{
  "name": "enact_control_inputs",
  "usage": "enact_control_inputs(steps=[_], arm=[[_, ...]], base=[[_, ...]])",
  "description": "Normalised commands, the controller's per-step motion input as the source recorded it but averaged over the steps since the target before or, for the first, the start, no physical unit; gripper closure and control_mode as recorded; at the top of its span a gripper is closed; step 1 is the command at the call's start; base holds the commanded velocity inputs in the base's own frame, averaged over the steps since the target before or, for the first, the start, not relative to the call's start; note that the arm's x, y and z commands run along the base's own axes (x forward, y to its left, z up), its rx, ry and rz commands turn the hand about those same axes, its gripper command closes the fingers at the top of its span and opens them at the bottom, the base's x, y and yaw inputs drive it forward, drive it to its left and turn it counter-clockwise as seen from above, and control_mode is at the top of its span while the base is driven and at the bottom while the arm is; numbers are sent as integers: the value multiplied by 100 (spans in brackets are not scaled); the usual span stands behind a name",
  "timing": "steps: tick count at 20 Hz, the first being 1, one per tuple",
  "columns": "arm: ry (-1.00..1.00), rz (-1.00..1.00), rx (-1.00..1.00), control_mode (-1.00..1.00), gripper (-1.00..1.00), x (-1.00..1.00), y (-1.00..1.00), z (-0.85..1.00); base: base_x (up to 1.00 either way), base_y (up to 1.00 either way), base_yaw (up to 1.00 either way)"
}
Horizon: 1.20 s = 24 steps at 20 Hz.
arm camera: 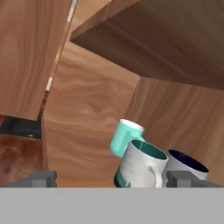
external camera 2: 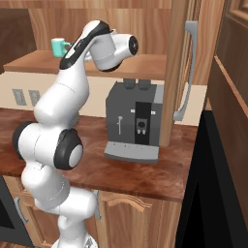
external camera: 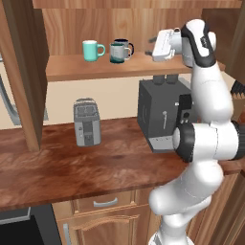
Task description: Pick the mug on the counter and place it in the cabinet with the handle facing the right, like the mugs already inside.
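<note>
The whitish-grey mug (external camera: 116, 53) with a teal inside stands upright on the cabinet shelf (external camera: 72, 67), between an all-mint mug (external camera: 92, 50) and a grey black-handled mug (external camera: 126, 47). My gripper (external camera: 149, 48) hovers just to its right, level with the shelf. It is open, holds nothing and is clear of the mug. In the hand view the mug (arm camera: 140, 168) sits low between my fingertips (arm camera: 41, 178), its pale handle (arm camera: 155, 175) turned toward me. The mint mug (arm camera: 124, 136) is behind it and the grey mug (arm camera: 186, 165) beside it. The counter (external camera: 72, 167) lies below.
A dark coffee machine (external camera: 162, 115) stands on the counter under the gripper, with a silver toaster (external camera: 86, 122) to its left. An open cabinet door (external camera: 21, 72) hangs at the left, and another door (external camera 2: 177, 72) with a long handle at the right. Drawers (external camera: 105, 203) sit below the worktop.
</note>
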Motion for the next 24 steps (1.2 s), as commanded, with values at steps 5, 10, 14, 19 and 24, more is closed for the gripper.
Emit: enact_control_inputs(steps=[5,10,14,19,24], arm=[[-3,0,0,-100,-100,-58,-13,8],[-1,0,0,-100,-100,-60,-12,4],[-1,0,0,-100,-100,-63,-14,1],[-3,0,0,-100,-100,-67,-15,0],[-10,-4,0,-100,-100,-77,-17,0]], base=[[0,0,0],[0,0,0],[0,0,0],[0,0,0],[0,0,0]])
